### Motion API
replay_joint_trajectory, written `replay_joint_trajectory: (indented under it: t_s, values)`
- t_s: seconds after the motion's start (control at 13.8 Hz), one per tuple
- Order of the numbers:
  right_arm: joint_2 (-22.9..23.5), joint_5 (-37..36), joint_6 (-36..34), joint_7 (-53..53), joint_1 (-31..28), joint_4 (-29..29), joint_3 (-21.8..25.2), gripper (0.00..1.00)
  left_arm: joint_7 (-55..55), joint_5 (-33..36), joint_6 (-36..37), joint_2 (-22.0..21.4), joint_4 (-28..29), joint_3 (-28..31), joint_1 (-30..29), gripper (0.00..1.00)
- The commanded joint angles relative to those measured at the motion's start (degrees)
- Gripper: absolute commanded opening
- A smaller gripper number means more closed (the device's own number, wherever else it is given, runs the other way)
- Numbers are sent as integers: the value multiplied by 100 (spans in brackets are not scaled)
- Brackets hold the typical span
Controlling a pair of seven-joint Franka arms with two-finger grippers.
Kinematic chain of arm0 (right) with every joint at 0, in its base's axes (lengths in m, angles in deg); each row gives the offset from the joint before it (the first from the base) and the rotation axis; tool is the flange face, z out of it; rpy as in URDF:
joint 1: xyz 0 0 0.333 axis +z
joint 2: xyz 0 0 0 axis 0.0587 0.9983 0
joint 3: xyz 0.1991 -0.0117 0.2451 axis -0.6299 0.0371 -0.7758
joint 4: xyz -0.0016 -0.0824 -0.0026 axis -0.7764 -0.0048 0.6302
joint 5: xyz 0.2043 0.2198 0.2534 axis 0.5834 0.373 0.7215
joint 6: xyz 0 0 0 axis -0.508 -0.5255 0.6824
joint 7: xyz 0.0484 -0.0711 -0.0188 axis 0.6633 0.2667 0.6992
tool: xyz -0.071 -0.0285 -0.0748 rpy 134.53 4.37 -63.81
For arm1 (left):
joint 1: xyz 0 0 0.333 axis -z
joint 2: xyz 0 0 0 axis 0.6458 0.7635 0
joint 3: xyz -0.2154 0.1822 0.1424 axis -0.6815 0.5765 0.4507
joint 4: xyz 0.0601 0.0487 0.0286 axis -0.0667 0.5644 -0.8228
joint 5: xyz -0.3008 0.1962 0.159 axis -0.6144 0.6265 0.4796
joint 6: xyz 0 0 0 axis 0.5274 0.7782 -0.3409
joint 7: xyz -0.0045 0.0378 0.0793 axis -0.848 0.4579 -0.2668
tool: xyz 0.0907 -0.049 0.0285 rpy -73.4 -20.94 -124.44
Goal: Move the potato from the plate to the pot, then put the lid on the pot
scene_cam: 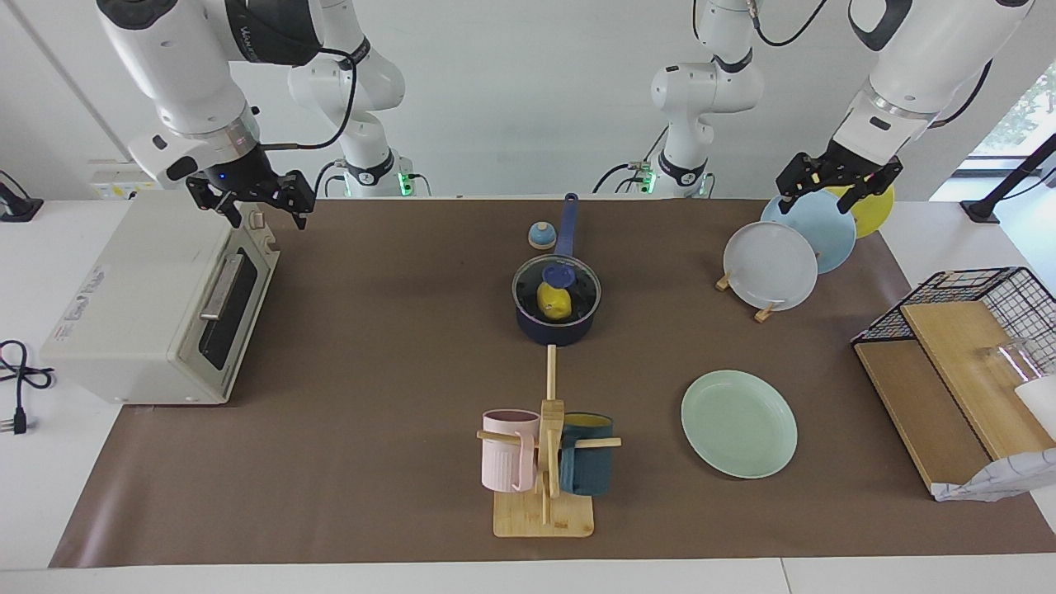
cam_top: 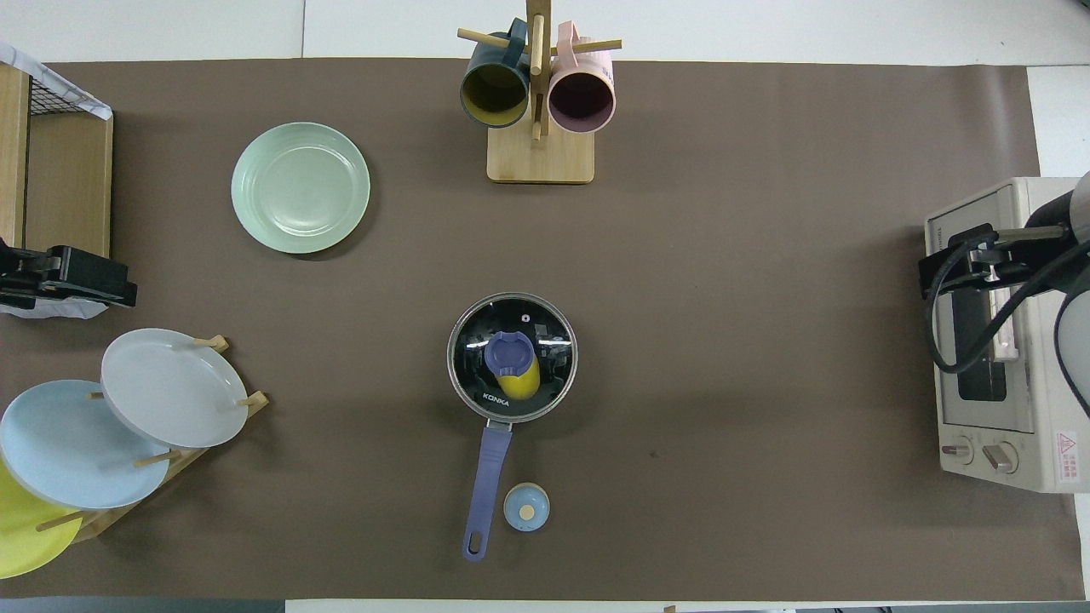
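The dark navy pot point(scene_cam: 557, 328) point(cam_top: 489, 464) stands mid-table, its long blue handle pointing toward the robots. The clear glass lid point(scene_cam: 579, 285) point(cam_top: 549, 340) with a blue knob sits on the pot. Through the glass, the yellow potato point(scene_cam: 555, 305) point(cam_top: 520, 384) lies inside. Nothing lies on the mint-green plate point(scene_cam: 738, 422) point(cam_top: 300, 187), which is farther from the robots, toward the left arm's end. My right gripper point(scene_cam: 265, 218) point(cam_top: 941, 266) hangs open over the toaster oven. My left gripper point(scene_cam: 815, 205) point(cam_top: 119, 288) waits open over the rack of upright plates. Neither holds anything.
A toaster oven point(scene_cam: 148, 305) point(cam_top: 992, 443) fills the right arm's end. A mug tree point(scene_cam: 544, 462) point(cam_top: 538, 153) with two mugs stands farthest from the robots. A small blue bell-shaped knob point(scene_cam: 541, 236) point(cam_top: 526, 507) sits beside the pot handle. A wire basket with boards point(scene_cam: 973, 346) is at the left arm's end.
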Motion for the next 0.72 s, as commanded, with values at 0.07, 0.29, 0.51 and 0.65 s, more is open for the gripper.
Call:
replay_joint_trajectory:
  t_s: [0.07, 0.29, 0.51, 0.65]
  values:
    - [-74, 87, -19, 170, -68, -70, -41, 100, 48, 41, 75, -59, -3, -19, -38, 100]
    - [-65, 105, 16, 162, -68, -79, 12, 100, 48, 32, 75, -59, -3, -19, -29, 100]
    - [-39, 114, -10, 179, -59, -61, 125, 100, 48, 32, 75, -59, -3, -19, -38, 100]
    - [-48, 122, -36, 188, -68, -61, 179, 100, 48, 32, 75, -67, -3, -19, -38, 100]
